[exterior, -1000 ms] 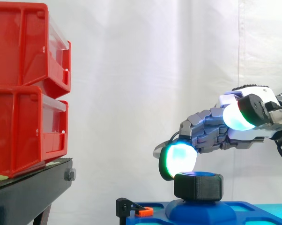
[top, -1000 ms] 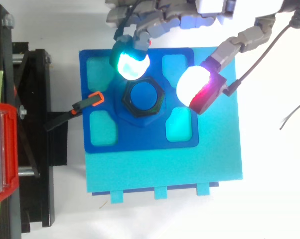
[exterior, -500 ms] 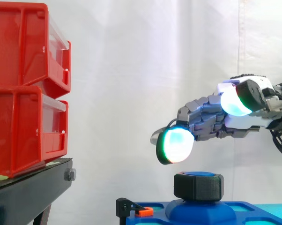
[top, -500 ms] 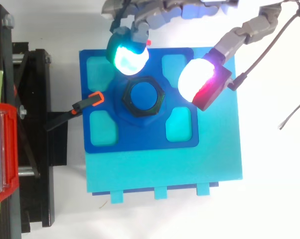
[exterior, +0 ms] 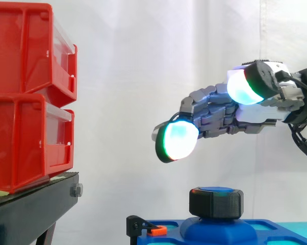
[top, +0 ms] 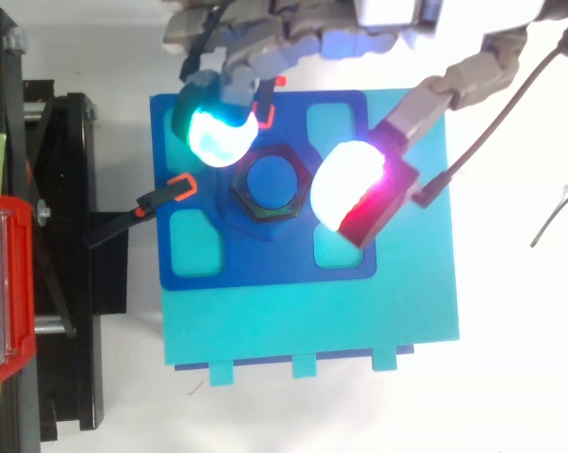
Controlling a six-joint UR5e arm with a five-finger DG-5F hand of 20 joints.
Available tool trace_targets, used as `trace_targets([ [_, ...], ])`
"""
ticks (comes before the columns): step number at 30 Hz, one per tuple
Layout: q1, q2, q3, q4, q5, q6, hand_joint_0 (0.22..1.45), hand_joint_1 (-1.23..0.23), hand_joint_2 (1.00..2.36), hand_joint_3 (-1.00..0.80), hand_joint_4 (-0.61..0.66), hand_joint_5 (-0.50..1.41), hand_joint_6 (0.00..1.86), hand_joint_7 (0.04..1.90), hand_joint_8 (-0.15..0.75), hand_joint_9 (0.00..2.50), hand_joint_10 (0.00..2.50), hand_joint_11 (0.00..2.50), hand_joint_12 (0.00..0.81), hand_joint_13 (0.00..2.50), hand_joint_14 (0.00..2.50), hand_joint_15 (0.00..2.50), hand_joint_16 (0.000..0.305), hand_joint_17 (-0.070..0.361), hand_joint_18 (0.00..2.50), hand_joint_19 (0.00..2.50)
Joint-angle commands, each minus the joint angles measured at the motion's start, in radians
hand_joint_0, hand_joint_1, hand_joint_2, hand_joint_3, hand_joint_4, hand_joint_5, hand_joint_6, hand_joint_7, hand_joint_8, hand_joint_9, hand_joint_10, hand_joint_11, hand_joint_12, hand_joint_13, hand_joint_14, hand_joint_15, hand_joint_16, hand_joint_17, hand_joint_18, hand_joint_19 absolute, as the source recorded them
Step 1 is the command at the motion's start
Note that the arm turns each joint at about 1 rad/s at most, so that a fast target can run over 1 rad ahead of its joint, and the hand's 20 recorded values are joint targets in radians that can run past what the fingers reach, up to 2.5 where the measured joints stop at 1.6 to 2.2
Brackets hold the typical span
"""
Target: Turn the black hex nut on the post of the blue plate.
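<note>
White curtain (exterior: 143, 76) across the whole back of the side view; at the left edge, two red bins (exterior: 26, 97) stacked one on the other on a black stand (exterior: 31, 209); along the bottom, from the centre to the right edge, a blue plate (top: 265, 260) lying flat on a turquoise board (top: 312, 321), both seen from above in the middle of the top view. Rising from the plate's raised middle, a short blue post (top: 270, 181); seated on it, the black hex nut (exterior: 215, 203), level, just above the plate's hump, with the post's blue top showing at its upper face. Around the nut in the top view, rounded turquoise pockets (top: 194, 241) set in the plate. At the plate's left edge, a black clamp with an orange tip (top: 175, 187), reaching in from the stand's side to just beside the nut.

Coming in from the right edge of the side view, the hand (exterior: 220, 115); hangs in the air above the nut, apart from it, with bare curtain between; fingers loosely bent and spread wide from the thumb, holding nothing. Lowest and farthest left, one fingertip pad (exterior: 178, 141) glowing green and cyan, up and left of the nut; higher, toward the right, the thumb's pad (exterior: 242, 87) glowing cyan and white. From above, enters at the top edge; cyan pad over the plate to the upper left of the nut; thumb's pad, white with a red side, over the nut's right rim.
</note>
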Motion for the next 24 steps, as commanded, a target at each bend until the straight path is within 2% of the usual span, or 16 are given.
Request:
trace_targets([
  [1,0.029,-0.001,0.001,-0.002,0.042,-0.001,0.52,-0.28,1.0,-0.5,0.21,-0.21,0.5,0.78,0.248,0.27,0.0,0.0,0.347,0.17,0.0,0.01,0.047,0.106,0.08,0.21],
  [4,0.048,-0.001,-0.012,-0.007,0.067,-0.003,0.52,-0.28,1.0,-0.5,0.21,-0.21,0.5,0.77,0.248,0.27,0.0,0.0,0.347,0.17,0.0,0.01,0.047,0.106,0.08,0.21],
  [5,0.048,-0.001,-0.012,-0.007,0.067,-0.003,0.52,-0.28,1.0,-0.5,0.21,-0.21,0.5,0.77,0.248,0.27,0.0,0.0,0.347,0.17,0.0,0.01,0.047,0.106,0.08,0.21],
  [7,0.064,-0.001,-0.032,-0.002,0.091,0.0,0.52,-0.28,1.0,-0.5,0.21,-0.21,0.5,0.77,0.247,0.27,0.0,0.0,0.346,0.17,0.0,0.01,0.047,0.106,0.07,0.22],
  [9,0.072,-0.001,-0.042,-0.002,0.1,0.002,0.52,-0.28,1.0,-0.5,0.21,-0.21,0.5,0.77,0.247,0.26,0.0,0.0,0.346,0.17,0.0,0.01,0.047,0.106,0.07,0.21],
  [16,0.082,-0.001,-0.053,-0.001,0.103,0.011,0.51,-0.28,1.0,-0.5,0.21,-0.21,0.5,0.77,0.247,0.26,0.0,0.0,0.346,0.17,0.0,0.01,0.047,0.106,0.07,0.22],
  [24,0.084,-0.001,-0.053,0.002,0.105,0.014,0.51,-0.28,1.0,-0.5,0.21,-0.21,0.5,0.77,0.246,0.27,0.0,0.0,0.346,0.17,0.0,0.01,0.047,0.106,0.07,0.22],
])
